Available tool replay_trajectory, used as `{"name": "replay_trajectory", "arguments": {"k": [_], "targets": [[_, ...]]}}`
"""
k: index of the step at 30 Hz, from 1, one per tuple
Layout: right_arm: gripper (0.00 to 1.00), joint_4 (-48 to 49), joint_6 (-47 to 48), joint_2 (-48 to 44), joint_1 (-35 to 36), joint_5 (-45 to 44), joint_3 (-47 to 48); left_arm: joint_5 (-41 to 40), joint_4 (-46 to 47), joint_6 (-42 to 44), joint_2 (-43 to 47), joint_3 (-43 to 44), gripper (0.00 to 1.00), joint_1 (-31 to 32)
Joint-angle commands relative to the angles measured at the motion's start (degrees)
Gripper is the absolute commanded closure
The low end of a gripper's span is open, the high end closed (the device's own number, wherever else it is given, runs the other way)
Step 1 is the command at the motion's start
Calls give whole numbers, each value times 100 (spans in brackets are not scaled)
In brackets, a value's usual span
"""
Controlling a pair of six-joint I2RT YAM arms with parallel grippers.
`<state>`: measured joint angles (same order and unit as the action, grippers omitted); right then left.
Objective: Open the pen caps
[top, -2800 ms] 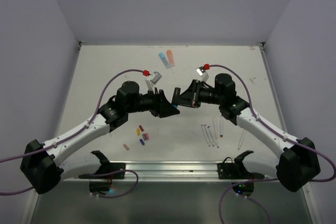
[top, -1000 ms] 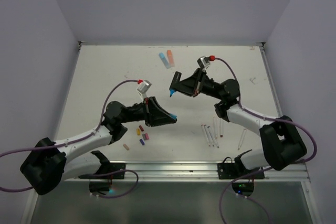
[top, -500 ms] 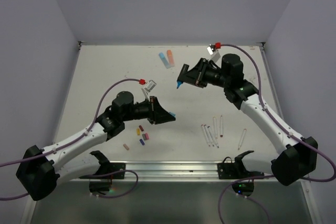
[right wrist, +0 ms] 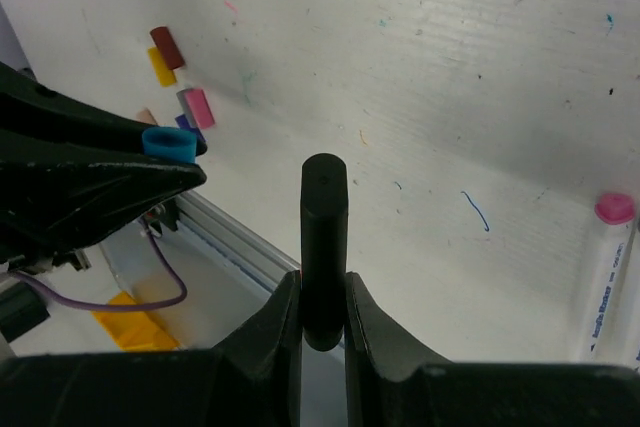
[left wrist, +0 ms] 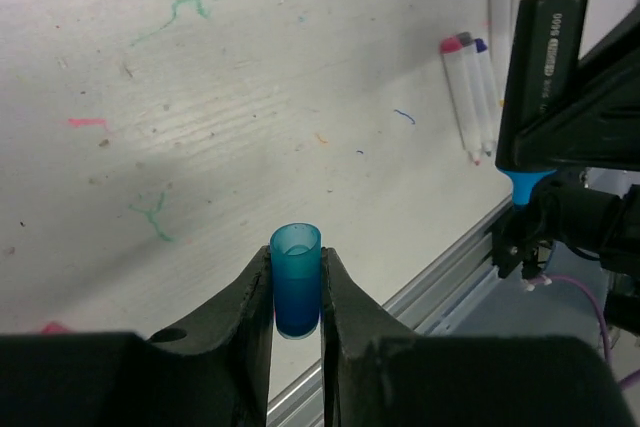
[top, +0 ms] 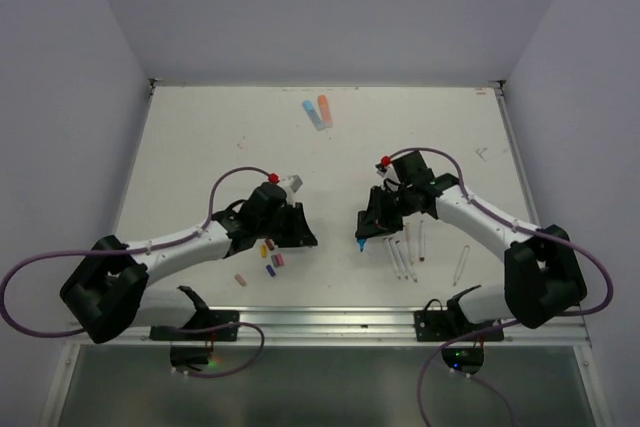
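**Item: blue marker cap**. Short translucent tube, open mouth up. It is pinched upright between the fingers of the left gripper, low over the near part of the table.

**Companion: black marker**. Clamped across its barrel by the right gripper, blunt end up and bare blue tip pointing down. It hangs well apart from the cap.

**Handling, as I judge it:** this marker is uncapped, and what remains is setting both pieces down.
- Lower the cap beside the loose small caps and part the fingers only once it touches, or it will roll.
- Lay the marker flat near the white pens, with its wet tip off their barrels.

**Not made out:**
- From above, both grippers' bodies cover what they hold; only the blue tip shows.
- The right wrist view hides the marker below the fingers.
- The small caps crowd together, so their count is uncertain.
- The two markers at the far side are too small to tell whether they are capped.
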<state>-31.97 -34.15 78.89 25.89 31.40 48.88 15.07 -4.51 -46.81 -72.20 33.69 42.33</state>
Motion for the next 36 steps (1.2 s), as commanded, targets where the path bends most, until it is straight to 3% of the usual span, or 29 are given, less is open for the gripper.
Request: {"name": "replay_trajectory", "arguments": {"k": [1,9,19,27,33,36], "targets": [[100,147,277,178,56,261,148,-391,-155,198,-320,454,100,56],[100,717,155,1276,390,227,587,-110,179,233,-1285,901,98,56],[100,745,303,2306,399,183,1369,-223,-453,646,-2754,2281,97,-66],[100,507,541,2543,399,-195,1422,-856,-1086,673,-2966,2590,95,-146],[100,551,603,2754,399,-283,1484,-848,-1104,717,-3115,2739,92,-146],[95,542,585,2798,399,-424,1554,-909,-1201,708,-3168,2800,91,-154]]}}
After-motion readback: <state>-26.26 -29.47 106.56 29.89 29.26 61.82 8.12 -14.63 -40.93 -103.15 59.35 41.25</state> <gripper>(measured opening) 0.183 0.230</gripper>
